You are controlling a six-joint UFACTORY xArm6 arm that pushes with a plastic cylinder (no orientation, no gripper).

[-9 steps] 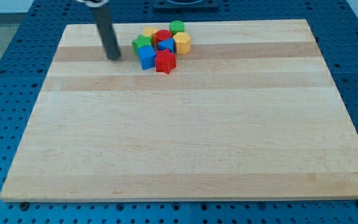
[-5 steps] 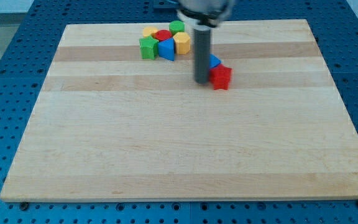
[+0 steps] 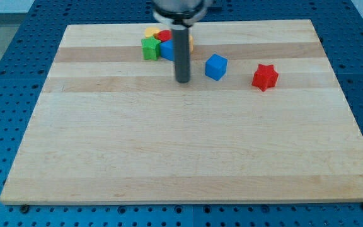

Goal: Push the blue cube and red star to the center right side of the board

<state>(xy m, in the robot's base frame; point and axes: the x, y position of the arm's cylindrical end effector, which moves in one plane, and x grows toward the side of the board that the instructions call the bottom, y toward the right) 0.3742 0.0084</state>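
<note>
The blue cube [image 3: 216,66] sits on the wooden board [image 3: 181,145] in the upper middle, slightly right of centre. The red star [image 3: 265,77] lies further to the view's right, apart from the cube. My tip [image 3: 183,81] rests on the board just left of the blue cube, with a small gap between them. The rod rises from it towards the view's top.
A cluster of blocks sits near the board's top edge, partly behind the rod: a green block [image 3: 150,48], a second blue block [image 3: 167,50], a red block [image 3: 163,35] and a yellow block [image 3: 150,30].
The red star has slid to the right and the blue cube now stands clear of the rod. My tip has moved back to the left, away from both.
</note>
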